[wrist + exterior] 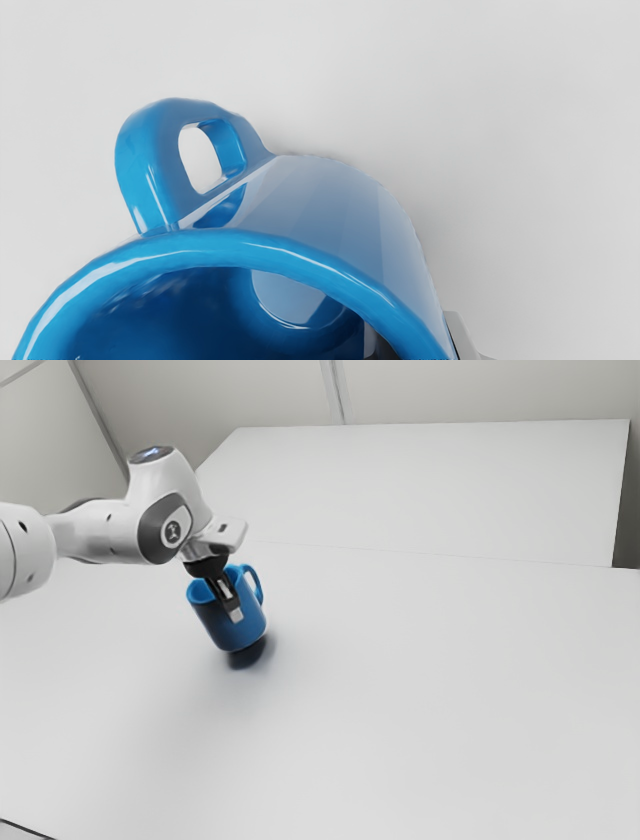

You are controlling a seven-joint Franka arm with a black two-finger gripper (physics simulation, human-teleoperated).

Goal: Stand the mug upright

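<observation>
The blue mug leans in the exterior view, its mouth toward the upper left and its base toward the lower right. My gripper reaches down at its rim, one finger outside the wall. In the wrist view the mug shows its rim, dark inside and handle. There the gripper pinches the wall, one finger inside the mug and one outside, away from the handle. A dark shadow lies under the base; whether the base touches the table cannot be told.
The white table extends around the mug. Behind it in the exterior view stands a pale raised panel or surface. A dark line crosses the exterior view's lower left corner.
</observation>
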